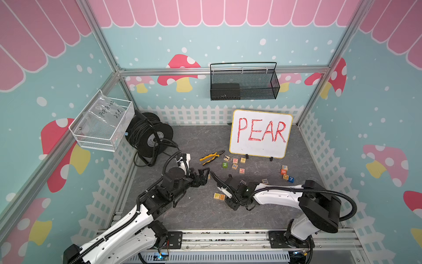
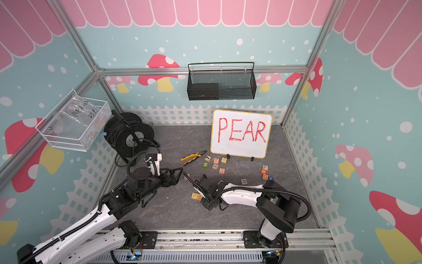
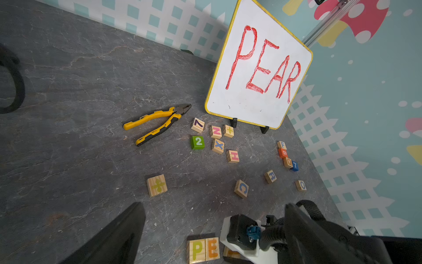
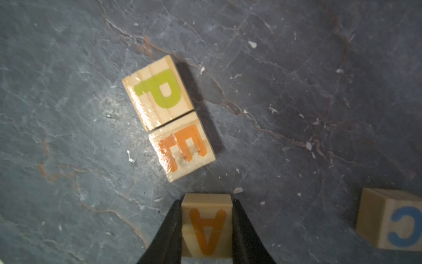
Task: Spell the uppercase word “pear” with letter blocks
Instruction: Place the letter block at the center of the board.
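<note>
The letter blocks are small wooden cubes. A yellow-green P block (image 4: 159,92) and an orange E block (image 4: 183,150) lie touching side by side on the grey floor, near the front middle in both top views (image 1: 216,196) (image 2: 194,196). My right gripper (image 4: 207,203) is shut on the orange A block (image 4: 206,225), just off the E block's free side with a small gap. The blue R block (image 1: 265,181) (image 3: 270,176) lies apart, further back right. My left gripper (image 1: 206,174) (image 3: 213,204) hovers open and empty to the left.
A white board (image 1: 260,133) with red PEAR stands at the back. Yellow pliers (image 1: 211,157) and several loose blocks (image 1: 234,163) lie before it; more blocks (image 1: 285,174) sit right. A C block (image 4: 390,225) is near the right gripper. A cable reel (image 1: 148,137) is back left.
</note>
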`<state>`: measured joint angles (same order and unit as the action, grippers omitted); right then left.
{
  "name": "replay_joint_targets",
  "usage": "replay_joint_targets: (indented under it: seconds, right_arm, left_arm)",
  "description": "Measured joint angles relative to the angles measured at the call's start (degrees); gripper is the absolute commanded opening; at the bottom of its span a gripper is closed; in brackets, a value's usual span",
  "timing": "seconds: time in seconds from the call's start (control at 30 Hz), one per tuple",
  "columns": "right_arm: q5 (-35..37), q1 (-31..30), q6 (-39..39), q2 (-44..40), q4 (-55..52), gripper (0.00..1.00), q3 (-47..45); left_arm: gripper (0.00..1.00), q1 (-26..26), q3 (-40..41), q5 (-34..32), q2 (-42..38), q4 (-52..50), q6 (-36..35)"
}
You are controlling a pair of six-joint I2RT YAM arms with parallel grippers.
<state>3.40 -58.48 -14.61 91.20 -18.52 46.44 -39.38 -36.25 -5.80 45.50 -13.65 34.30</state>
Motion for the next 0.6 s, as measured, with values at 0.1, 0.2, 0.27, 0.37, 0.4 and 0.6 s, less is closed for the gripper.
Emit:
replay_joint_targets:
  seconds: [0.1,0.2,0.27,0.37,0.4,0.6]
  right_arm:
    - [0.3,-0.2,-0.8,0.3,0.3,0.43,0.0]
    - [0.7,-0.3,-1.9,0.2,0.3,0.52,0.0]
    - [1.0,-0.7,-2.9,0.1,0.4,0.56,-0.3]
    - [1.5,-1.3,-4.2,-0.4,0.3,0.56,-0.8]
    - [1.6,-1.4,-4.7,-0.5,0.3,0.56,-0.9]
    - [2.9,-2.7,-8.3,-1.4,0.3,0.54,-1.9]
  left_arm:
    - [0.97,0.0,0.0,-0.1,-0.2,-0.3,0.0]
    - [0.97,0.0,0.0,-0.2,-0.4,-0.3,0.0]
    - [0.97,0.0,0.0,-0.4,-0.3,-0.4,0.0]
    - [0.97,0.0,0.0,-0.4,-0.3,-0.4,0.0]
    - [0.97,0.0,0.0,-0.4,-0.3,-0.4,0.0]
    - [0.97,0.0,0.0,-0.4,0.5,-0.3,-0.1]
